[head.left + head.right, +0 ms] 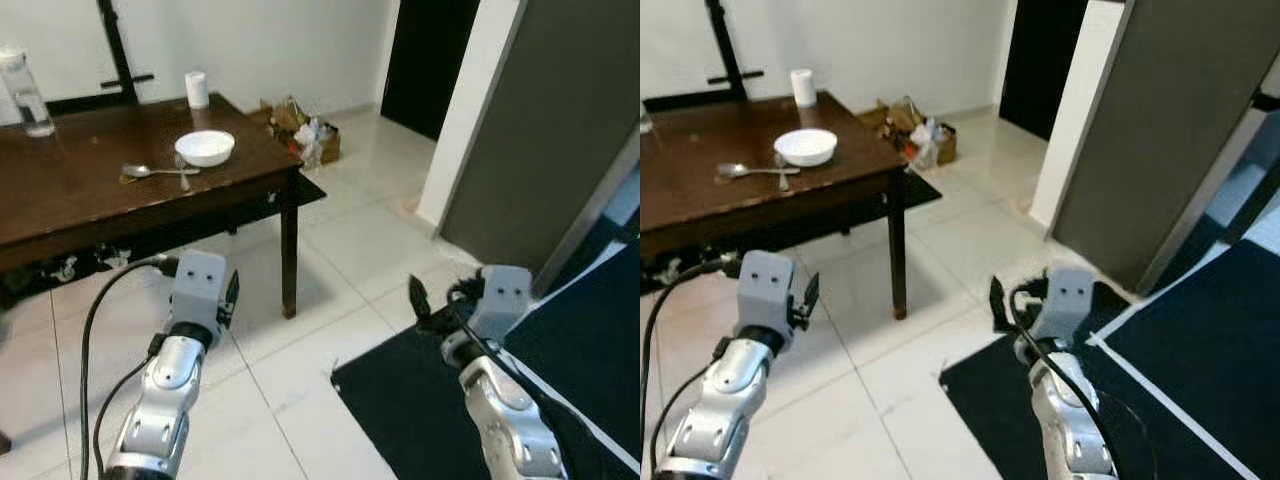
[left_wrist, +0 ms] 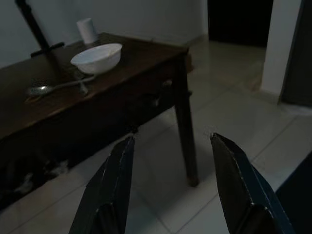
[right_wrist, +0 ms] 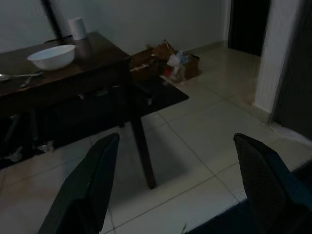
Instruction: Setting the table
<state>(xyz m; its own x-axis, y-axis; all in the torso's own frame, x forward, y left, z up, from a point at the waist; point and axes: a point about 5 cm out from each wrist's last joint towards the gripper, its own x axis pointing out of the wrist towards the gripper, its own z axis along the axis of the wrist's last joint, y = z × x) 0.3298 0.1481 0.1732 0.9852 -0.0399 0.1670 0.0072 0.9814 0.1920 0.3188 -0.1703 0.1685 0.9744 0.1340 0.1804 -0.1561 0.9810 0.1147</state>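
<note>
A dark wooden table [image 1: 80, 195] stands ahead to the left. Near its right end sits a white bowl [image 1: 204, 147], with a spoon [image 1: 148, 171] and a fork [image 1: 183, 176] lying just in front of it. A white cup [image 1: 197, 89] stands at the far edge and a clear bottle [image 1: 27, 92] at the far left. My left gripper [image 2: 171, 138] is open and empty, held low over the floor short of the table's corner. My right gripper [image 3: 176, 137] is also open and empty, over the edge of a black mat.
The table's corner leg [image 1: 289, 250] stands on white floor tiles between me and the tabletop. A black mat [image 1: 420, 400] lies at the lower right. Bags and clutter [image 1: 305, 132] sit by the back wall. A dark doorway [image 1: 430, 60] and a grey panel [image 1: 560, 130] stand to the right.
</note>
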